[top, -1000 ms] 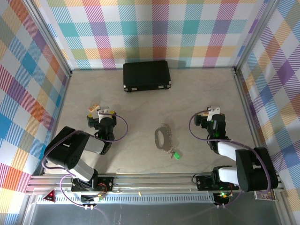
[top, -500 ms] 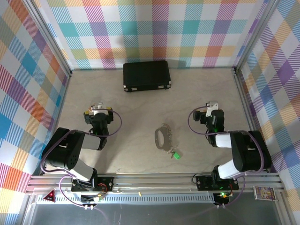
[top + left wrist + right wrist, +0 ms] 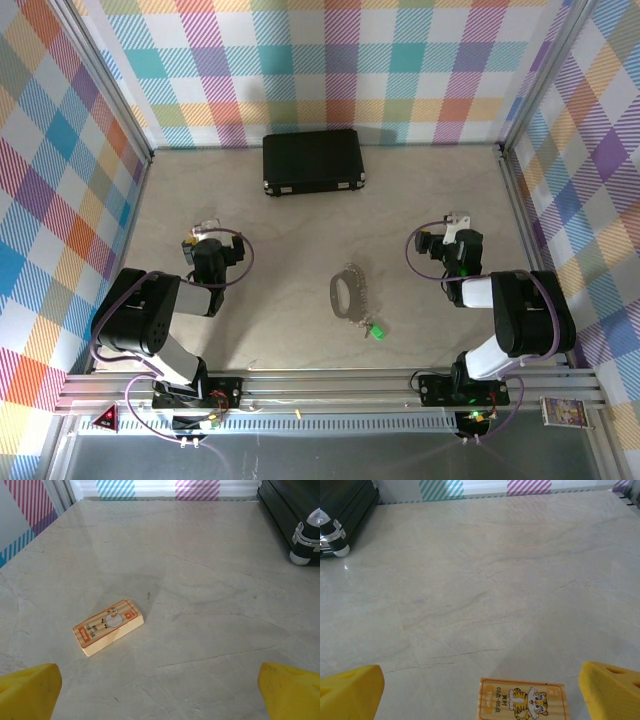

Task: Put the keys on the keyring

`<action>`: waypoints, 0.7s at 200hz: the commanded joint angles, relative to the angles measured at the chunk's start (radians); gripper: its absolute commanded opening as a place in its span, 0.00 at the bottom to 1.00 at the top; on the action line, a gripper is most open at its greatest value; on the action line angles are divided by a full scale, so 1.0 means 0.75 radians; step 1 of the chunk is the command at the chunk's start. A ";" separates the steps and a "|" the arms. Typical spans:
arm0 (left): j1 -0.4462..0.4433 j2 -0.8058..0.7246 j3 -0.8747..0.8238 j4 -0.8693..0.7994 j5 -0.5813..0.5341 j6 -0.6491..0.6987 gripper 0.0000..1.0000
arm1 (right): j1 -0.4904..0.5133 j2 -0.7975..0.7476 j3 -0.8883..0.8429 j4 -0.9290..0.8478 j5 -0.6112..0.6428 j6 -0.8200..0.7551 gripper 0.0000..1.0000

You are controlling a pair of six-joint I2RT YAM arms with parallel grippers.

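To reach the thin oval silver keyring, lengthwise away from the arm bases, draw the nearer, wide-open right claw back inward, not the equally spread left claw.

Table is taken whole from high above and behind the arm bases, looked down upon. Wrist views are set low and close over the tabletop, faced toward the far wall, framed at the bottom corners by the left gripper and right gripper. Black case is shared by all three: right edge of left wrist view, left edge of right.
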 commanded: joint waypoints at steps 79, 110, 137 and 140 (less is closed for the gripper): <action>0.033 0.004 0.027 -0.003 0.046 -0.033 1.00 | -0.015 -0.004 0.016 0.014 -0.045 0.019 0.99; 0.033 0.004 0.027 -0.003 0.045 -0.033 1.00 | -0.016 -0.004 0.017 0.014 -0.045 0.018 0.99; 0.033 0.005 0.027 -0.004 0.045 -0.033 1.00 | -0.015 -0.004 0.016 0.015 -0.044 0.018 0.99; 0.033 0.004 0.027 -0.004 0.045 -0.033 1.00 | -0.015 -0.004 0.016 0.015 -0.044 0.018 0.99</action>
